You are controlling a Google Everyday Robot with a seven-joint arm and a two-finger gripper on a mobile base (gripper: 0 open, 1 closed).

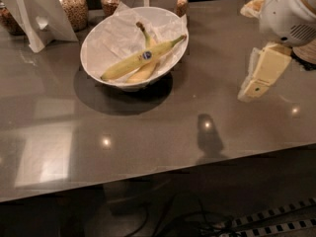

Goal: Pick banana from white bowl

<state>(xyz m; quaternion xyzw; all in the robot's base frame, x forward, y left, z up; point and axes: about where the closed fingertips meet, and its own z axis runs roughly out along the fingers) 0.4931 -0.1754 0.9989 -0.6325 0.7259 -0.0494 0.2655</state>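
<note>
I see the banana (pixel 143 58) lying across the white bowl (pixel 96 36), sticker up, on top of a second banana (pixel 146 72). My gripper (pixel 257 78) hangs above the grey table (pixel 148 132), well right of the bowl; I cannot tell whether it is open or closed.

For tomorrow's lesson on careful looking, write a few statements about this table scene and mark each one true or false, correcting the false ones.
1. The banana with the blue sticker lies in the white bowl. True.
2. The gripper holds the banana. False: it hangs above the right side of the table, well apart from the bowl.
3. The bowl holds only one banana. False: a second banana lies under the stickered one.
4. Jars stand at the back of the table, behind the bowl. True.
</note>
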